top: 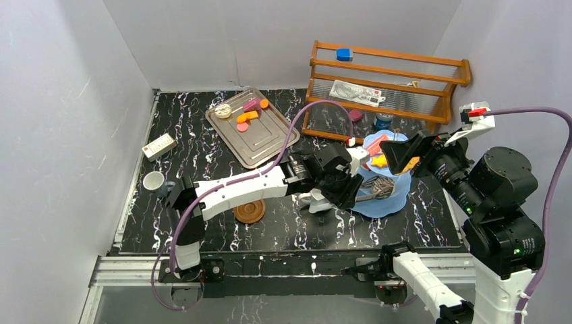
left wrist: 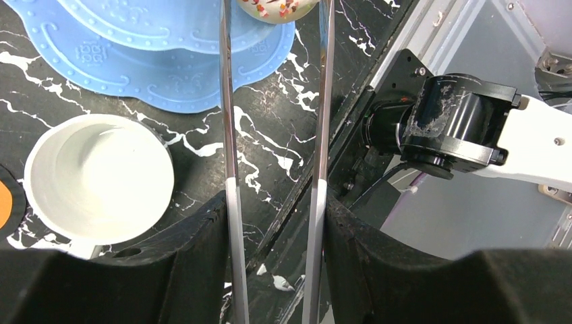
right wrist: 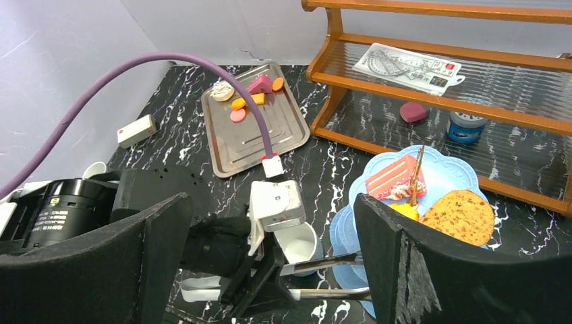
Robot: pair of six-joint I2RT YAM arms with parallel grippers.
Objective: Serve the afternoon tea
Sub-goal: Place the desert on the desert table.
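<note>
Sprinkled pastry (left wrist: 276, 5) sits pinched at the far tips of the metal tongs (left wrist: 229, 169), well ahead of the left gripper (left wrist: 273, 223). The left fingers are clamped on the tongs' two blades. The pastry hangs over the light-blue stand (left wrist: 168, 88); which tier lies under it is unclear. The right gripper (right wrist: 270, 202) hovers above the stand, its fingers spread wide with nothing between them.

The hold looks precarious. Only the thin blade ends squeeze the pastry, so a jolt or a slackened grip could drop it short of a tier. The blades could also catch a scalloped rim and rock the stand. The white mug (left wrist: 101, 175) stands just beside the left fingers, where a sideways sweep would knock it.

The left wrist view shows the pastry in the tips, cropped at the frame edge. The right wrist view shows the top tier, just ahead of its right finger, holding a pink cake (right wrist: 394, 177) and a cookie (right wrist: 462, 216). It also shows more pastries (right wrist: 246, 101) on the tray (right wrist: 249, 142) far beyond.
</note>
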